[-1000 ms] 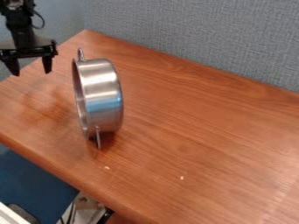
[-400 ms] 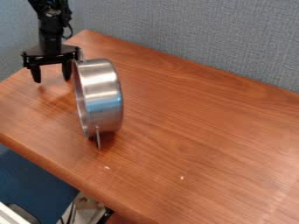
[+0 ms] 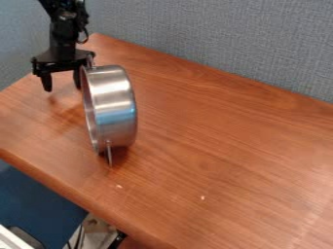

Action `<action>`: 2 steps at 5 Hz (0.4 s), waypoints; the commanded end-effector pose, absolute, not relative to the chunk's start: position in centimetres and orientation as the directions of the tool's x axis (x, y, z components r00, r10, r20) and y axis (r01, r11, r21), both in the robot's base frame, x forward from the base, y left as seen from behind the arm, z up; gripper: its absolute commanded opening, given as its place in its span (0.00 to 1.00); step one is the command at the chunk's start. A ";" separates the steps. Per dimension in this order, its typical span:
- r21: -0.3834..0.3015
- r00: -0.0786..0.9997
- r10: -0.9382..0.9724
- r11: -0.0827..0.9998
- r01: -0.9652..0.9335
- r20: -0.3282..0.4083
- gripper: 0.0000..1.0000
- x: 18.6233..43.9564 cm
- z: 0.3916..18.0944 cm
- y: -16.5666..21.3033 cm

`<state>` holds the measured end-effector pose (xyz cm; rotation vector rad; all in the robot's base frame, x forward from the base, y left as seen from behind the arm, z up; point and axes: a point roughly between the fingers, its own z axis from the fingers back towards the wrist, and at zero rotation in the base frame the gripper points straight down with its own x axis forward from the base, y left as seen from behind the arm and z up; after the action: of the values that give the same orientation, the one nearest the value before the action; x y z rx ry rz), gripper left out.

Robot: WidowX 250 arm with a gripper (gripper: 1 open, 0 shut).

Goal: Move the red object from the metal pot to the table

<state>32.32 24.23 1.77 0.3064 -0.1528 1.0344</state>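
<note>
pincer (image 3: 65, 75) open, beside tipped metal pot (image 3: 109, 110)

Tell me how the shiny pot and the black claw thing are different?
The metal pot is shiny silver; the gripper is matte black. The pot is a round, open cylinder tipped on its side on the table; the gripper is forked, its fingers spread open and pointing down. The pot looks much bulkier than the slim gripper. Both are over the table's left part.

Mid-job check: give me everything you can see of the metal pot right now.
The metal pot is a small shiny steel cylinder lying tipped on its side on the wooden table, mouth facing left, away from the camera, so its inside is hidden. A small handle shows at top and bottom. The open gripper hangs beside its upper left rim; contact is unclear.
</note>
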 end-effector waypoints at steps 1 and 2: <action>0.193 0.454 0.833 0.412 -0.891 0.316 1.00 32.6 5.0 25.2; 0.231 0.398 0.867 0.338 -0.912 0.300 1.00 32.1 5.4 26.0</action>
<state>31.71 24.97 3.76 0.3747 -0.0772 1.1484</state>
